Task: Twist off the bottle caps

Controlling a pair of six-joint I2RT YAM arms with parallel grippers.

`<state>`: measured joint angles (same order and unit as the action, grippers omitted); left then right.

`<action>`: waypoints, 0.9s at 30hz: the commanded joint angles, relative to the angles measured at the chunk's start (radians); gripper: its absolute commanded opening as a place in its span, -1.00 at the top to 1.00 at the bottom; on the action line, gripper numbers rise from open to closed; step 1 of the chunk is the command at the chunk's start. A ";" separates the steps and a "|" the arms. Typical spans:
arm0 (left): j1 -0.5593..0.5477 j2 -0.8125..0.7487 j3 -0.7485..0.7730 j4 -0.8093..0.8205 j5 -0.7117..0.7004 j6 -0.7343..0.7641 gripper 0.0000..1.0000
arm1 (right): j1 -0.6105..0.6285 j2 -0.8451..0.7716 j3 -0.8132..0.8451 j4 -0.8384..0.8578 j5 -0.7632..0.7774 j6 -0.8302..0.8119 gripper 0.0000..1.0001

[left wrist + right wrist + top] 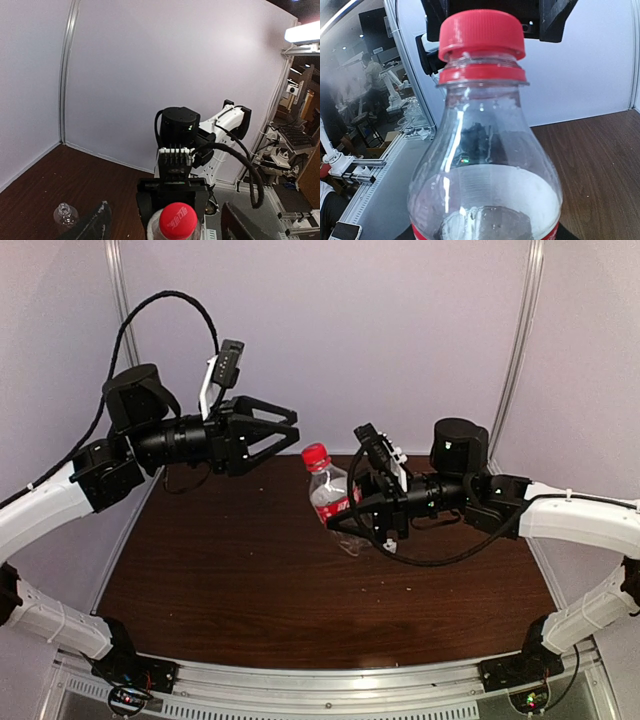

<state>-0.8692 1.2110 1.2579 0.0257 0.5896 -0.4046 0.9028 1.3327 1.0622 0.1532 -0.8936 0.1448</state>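
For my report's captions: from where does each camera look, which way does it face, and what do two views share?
Top external: above and behind the arms, facing down on the table; both arms, left gripper and right gripper show.
Left wrist: on the left arm, facing the cap and the right arm beyond; its own fingers show, spread.
Right wrist: on the right arm, facing the held bottle close up; own fingers hardly visible.
Shared: both wrist views see the cap, from opposite sides.
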 commanded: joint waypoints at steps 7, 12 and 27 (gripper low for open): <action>0.010 0.087 0.002 0.208 0.322 -0.003 -0.31 | -0.002 0.038 0.022 0.128 -0.183 0.090 0.25; 0.011 0.109 -0.001 0.211 0.333 -0.004 -0.17 | -0.002 0.045 0.023 0.147 -0.188 0.105 0.25; 0.010 0.121 -0.037 0.238 0.327 -0.022 0.35 | -0.002 0.045 0.022 0.139 -0.159 0.107 0.27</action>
<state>-0.8627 1.3338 1.2285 0.2146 0.9169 -0.4229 0.9028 1.3777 1.0626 0.2623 -1.0561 0.2432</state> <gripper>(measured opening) 0.374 0.559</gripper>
